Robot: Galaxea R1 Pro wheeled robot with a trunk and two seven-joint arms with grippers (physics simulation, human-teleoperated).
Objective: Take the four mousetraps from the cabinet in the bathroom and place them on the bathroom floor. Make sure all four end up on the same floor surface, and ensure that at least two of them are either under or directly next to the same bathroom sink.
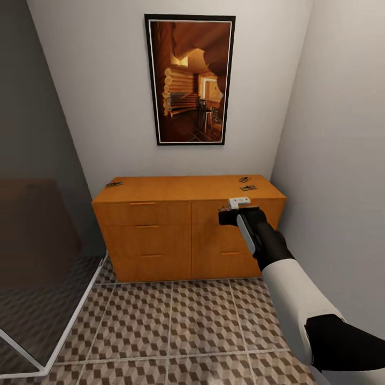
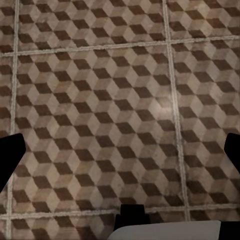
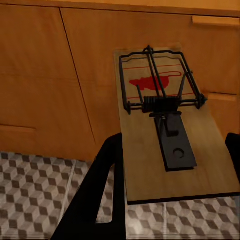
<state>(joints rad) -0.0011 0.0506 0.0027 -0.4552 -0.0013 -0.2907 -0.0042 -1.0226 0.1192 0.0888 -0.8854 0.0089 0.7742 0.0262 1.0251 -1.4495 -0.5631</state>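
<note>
Closest to the lens, in the right wrist view, a mousetrap (image 3: 170,135) lies flat between the fingers of the right gripper (image 3: 172,165), wire side showing, clamped at the near end of its wooden plate. Its long axis runs along the fingers; the wire bar and the red mouse mark sit at the far end, pointing toward the cabinet (image 3: 55,75) front, while the black catch plate is nearer the wrist. In the head view the right gripper (image 1: 238,206) hangs in front of the cabinet's top right drawer, off the surface, well above the bathroom floor (image 1: 176,331). Three more traps rest on the cabinet top: one at the left rear corner (image 1: 114,184) and two near the right end (image 1: 245,179) (image 1: 247,187), close together. The left gripper (image 2: 120,165) points straight down at bare tile, fingers spread apart and holding nothing. Judgement: step in hand is carrying the first trap away to set it on the tiles; no sink is visible here, but the base need not turn first. To do it well: keep the plate level so it does not slip from the edge-on pinch, lower until the wood is touching the tile before opening, and release flat, wire side up. Risk: dropping from height could flip it.
</note>
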